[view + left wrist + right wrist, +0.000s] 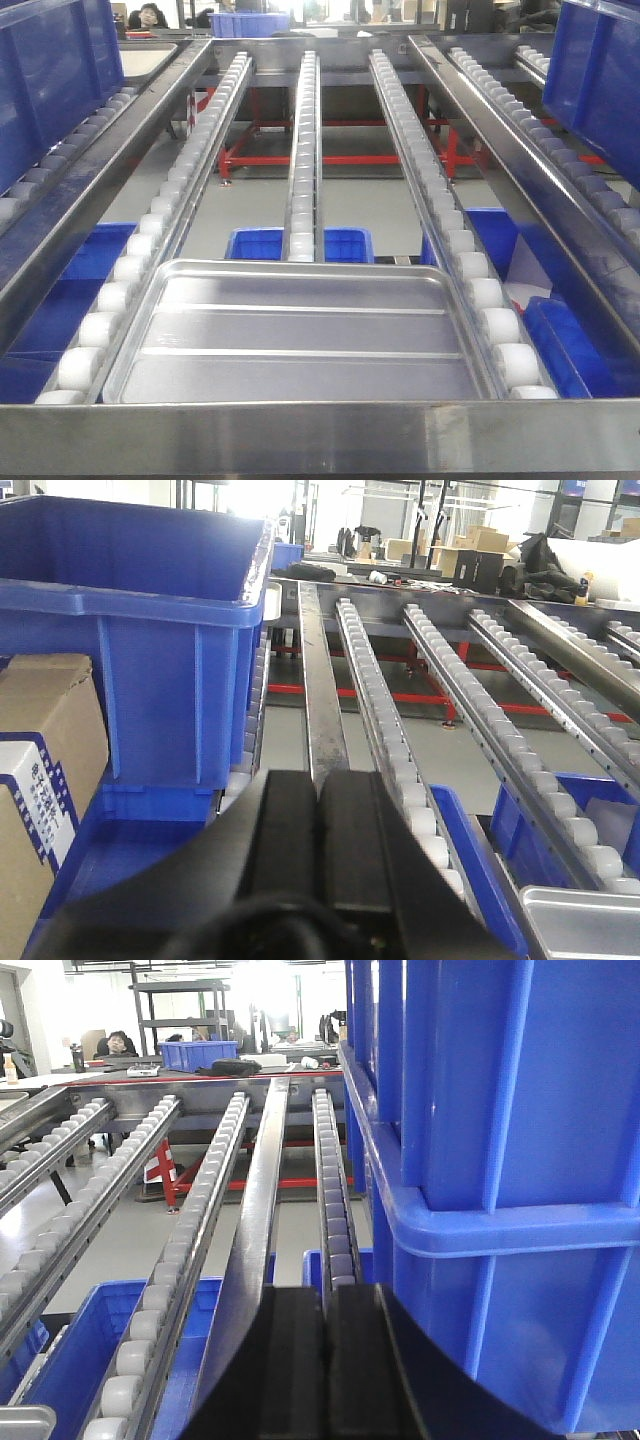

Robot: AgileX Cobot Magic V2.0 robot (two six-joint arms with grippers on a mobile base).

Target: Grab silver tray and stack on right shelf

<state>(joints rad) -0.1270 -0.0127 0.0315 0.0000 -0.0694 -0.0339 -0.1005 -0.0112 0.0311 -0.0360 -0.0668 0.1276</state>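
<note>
Where 3 rails (303,150) of big white rollers meet the front bar (320,435), we list 1 tray (300,335): silver, 2 ribs, lying flat across the rails, near rim just behind the bar. Right shelf (575,168): small pale rollers, to the right of that rack, carrying a stack of blue bins (600,80). Left gripper (318,830): black fingers pressed together, nothing between them, beside another blue bin (140,630) and 1 carton (45,730). Right gripper (328,1350): fingers likewise together, empty, beside the shelf's bins.
</note>
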